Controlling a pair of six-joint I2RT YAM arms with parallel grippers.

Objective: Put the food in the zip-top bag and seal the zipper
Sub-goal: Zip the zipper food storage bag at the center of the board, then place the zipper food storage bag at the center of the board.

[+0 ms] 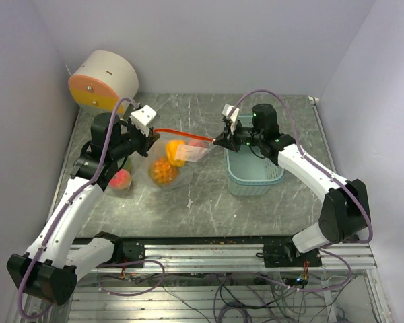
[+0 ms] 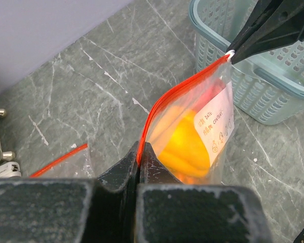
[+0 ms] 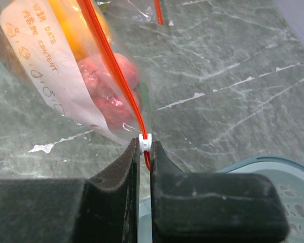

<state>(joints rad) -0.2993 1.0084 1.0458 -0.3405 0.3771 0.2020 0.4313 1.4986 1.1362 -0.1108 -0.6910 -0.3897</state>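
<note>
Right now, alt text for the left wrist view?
The left end effector pinches the red zipper of a clear zip-top bag holding yellow-orange toy food. The right end effector grips the zipper's far end, beside a teal basket on a grey marbled table.

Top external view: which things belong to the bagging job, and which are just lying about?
Job: zip-top bag, pinched by left gripper and right gripper; yellow food and red food inside; peach fruit on the table.
Lying about: teal basket; round beige drum.
</note>
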